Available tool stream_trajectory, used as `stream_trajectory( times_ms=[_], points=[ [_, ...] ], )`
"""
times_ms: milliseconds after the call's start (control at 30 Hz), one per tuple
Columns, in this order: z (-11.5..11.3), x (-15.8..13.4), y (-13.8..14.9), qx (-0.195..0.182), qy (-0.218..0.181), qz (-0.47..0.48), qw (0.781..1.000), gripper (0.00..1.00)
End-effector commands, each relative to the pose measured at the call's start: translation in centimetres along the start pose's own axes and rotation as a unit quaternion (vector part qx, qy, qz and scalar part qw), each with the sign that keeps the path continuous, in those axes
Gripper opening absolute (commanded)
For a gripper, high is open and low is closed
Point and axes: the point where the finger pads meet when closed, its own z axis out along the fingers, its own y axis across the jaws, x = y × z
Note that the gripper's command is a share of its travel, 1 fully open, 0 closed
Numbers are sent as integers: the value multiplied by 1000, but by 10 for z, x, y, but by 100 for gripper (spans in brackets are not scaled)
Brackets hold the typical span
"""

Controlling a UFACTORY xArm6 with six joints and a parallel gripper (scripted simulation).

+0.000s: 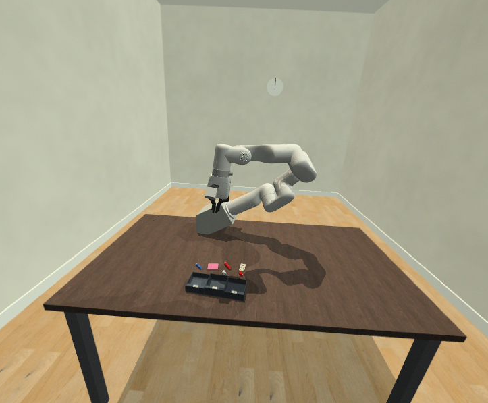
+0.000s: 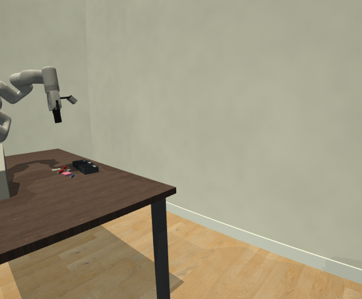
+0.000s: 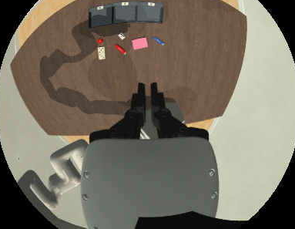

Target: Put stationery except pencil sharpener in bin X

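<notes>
A dark tray of three bins [image 1: 216,286] stands near the table's front edge; it also shows in the wrist view [image 3: 126,15]. Just behind it lie a small blue item [image 1: 198,266], a pink eraser [image 1: 212,266], a red marker-like item [image 1: 227,265], a small grey-white item [image 1: 223,272], a small red item [image 1: 241,275] and a spotted cream block [image 1: 242,266]. My gripper [image 1: 215,206] is open and empty, high above the table near the arm's base, far behind the objects. The bin marks are too small to read.
The arm's grey base block [image 1: 214,220] sits at the table's back. The arm casts a long shadow across the table [image 1: 284,259]. The table edges lie close in front of the bins.
</notes>
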Motion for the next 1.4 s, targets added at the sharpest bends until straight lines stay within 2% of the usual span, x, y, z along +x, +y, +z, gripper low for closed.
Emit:
stream_trajectory(
  times_ms=[0, 67, 133, 233, 333, 367, 500, 1000, 1067, 1133, 1200, 1367],
  points=[
    [21, 10, -9, 6, -3, -3, 1000, 7],
    [21, 10, -9, 6, -3, -3, 1000, 7],
    [36, 13, -16, 31, -21, -10, 999, 7],
    [58, 18, -26, 31, -21, -10, 999, 7],
    [59, 18, -26, 31, -21, -10, 999, 7],
    [66, 19, -30, 51, -36, -13, 998, 7],
    [96, 22, -45, 55, -40, -13, 998, 7],
    [97, 22, -45, 55, -40, -13, 998, 7],
    [110, 31, -39, 54, -41, 19, 998, 7],
    [122, 40, -33, 54, -41, 19, 998, 7],
    [122, 40, -33, 54, -41, 19, 998, 7],
    [155, 61, -18, 54, -41, 19, 997, 7]
  ],
)
